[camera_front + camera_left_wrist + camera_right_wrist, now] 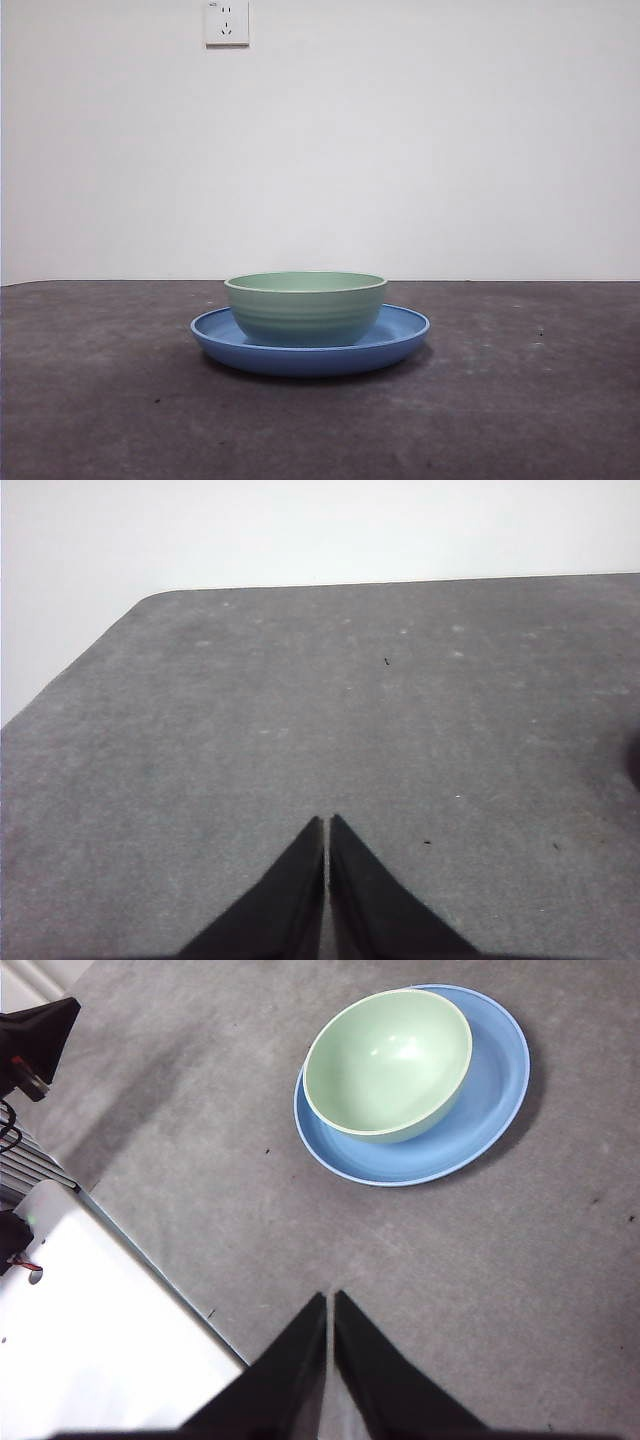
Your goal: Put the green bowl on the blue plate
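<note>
On the dark grey table (pixel 100 400) I count one wide glossy blue plate (pixel 400 335) carrying one ridged mint-green bowl (pixel 305 310), at about one o'clock, well apart from my pressed-together right gripper (pixel 329 1300); my left gripper (pixel 327 822), also closed, faces bare table.

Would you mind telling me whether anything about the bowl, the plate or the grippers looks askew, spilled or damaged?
Nothing stands out. The green bowl sits upright and empty on the blue plate, a little off its centre in the right wrist view. Both grippers, left and right, are shut and clear of the dishes.
</note>
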Robot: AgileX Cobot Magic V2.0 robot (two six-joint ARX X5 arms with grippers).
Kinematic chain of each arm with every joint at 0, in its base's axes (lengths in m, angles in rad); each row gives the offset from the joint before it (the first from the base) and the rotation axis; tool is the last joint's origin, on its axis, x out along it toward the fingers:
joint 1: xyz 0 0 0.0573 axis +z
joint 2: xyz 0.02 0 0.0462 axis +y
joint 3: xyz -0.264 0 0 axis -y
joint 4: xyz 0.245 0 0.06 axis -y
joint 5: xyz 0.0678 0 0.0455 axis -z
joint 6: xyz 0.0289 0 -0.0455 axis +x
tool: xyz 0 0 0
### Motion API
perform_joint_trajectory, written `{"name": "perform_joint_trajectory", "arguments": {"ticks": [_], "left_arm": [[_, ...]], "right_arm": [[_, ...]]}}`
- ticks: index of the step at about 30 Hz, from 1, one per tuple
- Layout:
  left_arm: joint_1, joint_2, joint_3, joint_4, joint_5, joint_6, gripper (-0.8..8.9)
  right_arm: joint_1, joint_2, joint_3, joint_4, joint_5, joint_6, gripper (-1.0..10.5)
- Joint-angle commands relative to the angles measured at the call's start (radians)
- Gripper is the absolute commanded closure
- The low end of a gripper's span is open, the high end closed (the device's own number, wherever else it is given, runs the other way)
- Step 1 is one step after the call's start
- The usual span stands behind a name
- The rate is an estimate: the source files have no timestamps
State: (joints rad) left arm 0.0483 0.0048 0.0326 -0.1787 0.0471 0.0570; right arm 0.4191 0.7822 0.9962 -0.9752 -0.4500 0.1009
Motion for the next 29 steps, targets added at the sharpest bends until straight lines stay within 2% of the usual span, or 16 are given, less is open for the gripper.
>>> {"name": "perform_joint_trajectory", "arguments": {"ticks": [1,13,17,23,27,29], "left_arm": [[0.002,-0.002,-0.021,-0.008,-0.002,-0.010,8.05],[0.002,-0.002,-0.021,-0.008,-0.002,-0.010,8.05],[0.002,-0.002,-0.021,-0.008,-0.002,-0.010,8.05],[0.002,-0.002,-0.021,-0.008,-0.002,-0.010,8.05],[0.002,-0.002,-0.021,-0.008,-0.002,-0.010,8.05],[0.002,-0.002,-0.021,-0.008,-0.002,-0.010,8.05]], "right_arm": [[0.007,0.006,0.019,0.010,-0.002,-0.009,9.4],[0.007,0.006,0.019,0.010,-0.002,-0.009,9.4],[-0.022,-0.029,0.016,0.040,0.067,-0.079,9.4],[-0.186,-0.185,-0.084,0.225,0.092,-0.090,9.4],[-0.305,-0.317,-0.220,0.359,0.192,-0.098,9.4],[-0.346,-0.383,-0.302,0.432,0.200,-0.105,9.4]]}}
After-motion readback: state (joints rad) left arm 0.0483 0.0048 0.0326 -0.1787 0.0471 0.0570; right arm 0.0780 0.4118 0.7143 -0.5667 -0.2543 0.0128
